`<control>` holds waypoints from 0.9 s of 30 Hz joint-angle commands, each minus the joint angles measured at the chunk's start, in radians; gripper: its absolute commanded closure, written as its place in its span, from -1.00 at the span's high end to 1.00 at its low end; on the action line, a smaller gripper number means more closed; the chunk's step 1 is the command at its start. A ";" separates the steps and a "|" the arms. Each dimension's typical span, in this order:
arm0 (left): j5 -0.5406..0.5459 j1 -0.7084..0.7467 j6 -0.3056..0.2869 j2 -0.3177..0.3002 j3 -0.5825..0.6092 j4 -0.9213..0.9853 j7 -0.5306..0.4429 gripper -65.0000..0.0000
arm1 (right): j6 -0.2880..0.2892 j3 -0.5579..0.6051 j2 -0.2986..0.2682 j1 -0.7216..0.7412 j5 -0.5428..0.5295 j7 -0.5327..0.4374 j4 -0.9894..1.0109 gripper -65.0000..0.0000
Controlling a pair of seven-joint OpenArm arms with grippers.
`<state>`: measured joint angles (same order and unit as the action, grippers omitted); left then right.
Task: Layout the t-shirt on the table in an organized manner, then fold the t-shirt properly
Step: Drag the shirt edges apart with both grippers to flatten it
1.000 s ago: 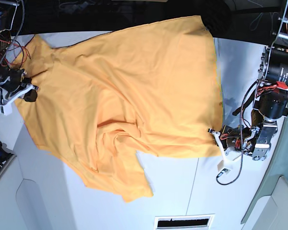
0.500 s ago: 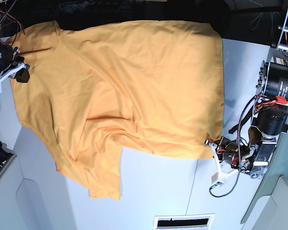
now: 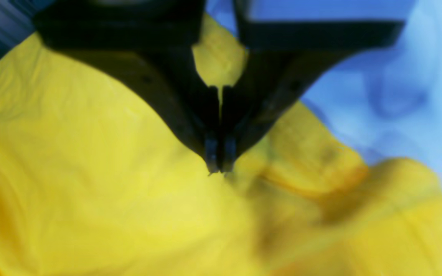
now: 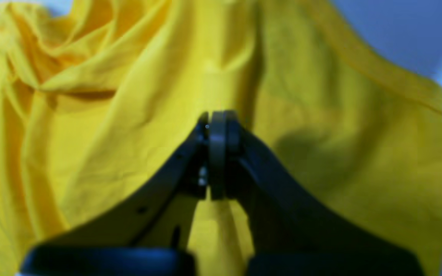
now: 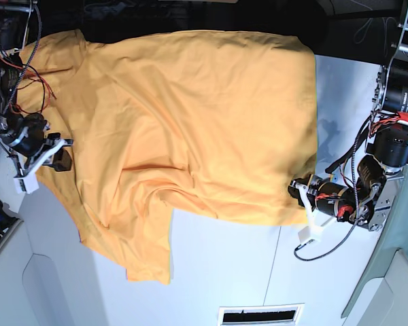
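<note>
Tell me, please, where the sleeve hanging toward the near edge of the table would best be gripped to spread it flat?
Probably at the free corner of the t-shirt sleeve. It lies loose on the bare table, so come in low from that open side and pinch the hem.

The white table (image 5: 245, 272) carries the orange-yellow t-shirt (image 5: 190, 122), spread wide with some wrinkles.
</note>
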<state>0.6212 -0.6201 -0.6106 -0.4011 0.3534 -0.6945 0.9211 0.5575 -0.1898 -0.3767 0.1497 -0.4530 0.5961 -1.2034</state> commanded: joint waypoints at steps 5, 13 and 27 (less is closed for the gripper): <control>0.074 -0.002 -0.013 -0.033 -0.006 -0.015 0.067 -1.00 | -0.005 0.069 -0.019 0.046 0.023 -0.016 0.044 -1.00; 0.201 0.061 -0.084 -0.087 -0.006 -0.019 0.129 -1.00 | -0.008 0.056 -0.022 0.038 0.034 -0.009 0.076 -1.00; -0.108 0.117 0.094 -0.092 -0.006 -0.017 -0.036 -1.00 | -0.045 0.056 -0.035 0.044 0.183 -0.158 0.206 -1.00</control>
<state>0.6132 -0.4950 -0.5850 -0.4656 0.3470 -0.7158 0.8528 0.5335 -0.1272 -0.3916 0.1829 -0.3008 0.4141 -0.9966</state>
